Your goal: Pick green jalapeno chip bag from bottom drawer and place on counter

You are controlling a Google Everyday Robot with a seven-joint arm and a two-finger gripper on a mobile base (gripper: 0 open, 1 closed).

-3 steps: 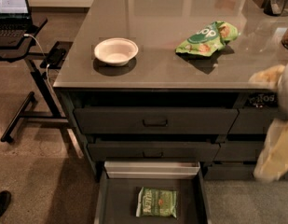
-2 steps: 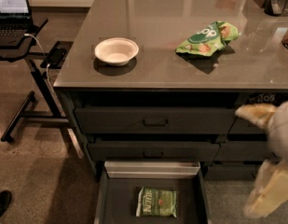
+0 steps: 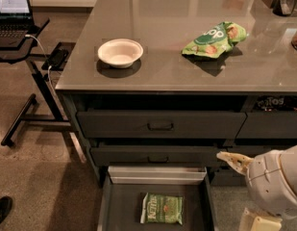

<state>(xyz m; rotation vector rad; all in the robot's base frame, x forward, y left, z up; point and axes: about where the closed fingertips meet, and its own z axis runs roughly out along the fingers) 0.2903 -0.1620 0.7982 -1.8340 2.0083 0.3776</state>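
In the bottom drawer (image 3: 123, 207): one green jalapeno chip bag (image 3: 161, 209), lying flat.
On the counter (image 3: 167, 73): one white bowl (image 3: 120, 53) left, one brighter green bag (image 3: 214, 39) right.
Gripper (image 3: 233, 160): right of the drawer, clear of the bag; fully open.

The counter (image 3: 162, 78) is glossy, mirror-ish; Kettle bag (image 3: 162, 209) is crinkly shiny plastic (drawer (image 3: 123, 211) floor looks matt); gripper (image 3: 233, 160), lower right, smooth pale plastic.

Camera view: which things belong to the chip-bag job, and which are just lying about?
Job: green jalapeno chip bag in the open bottom drawer; counter; end effector, lower right, clear of the bag.
Lying about: white bowl and bright green pop bag on the counter; laptop on its stand.
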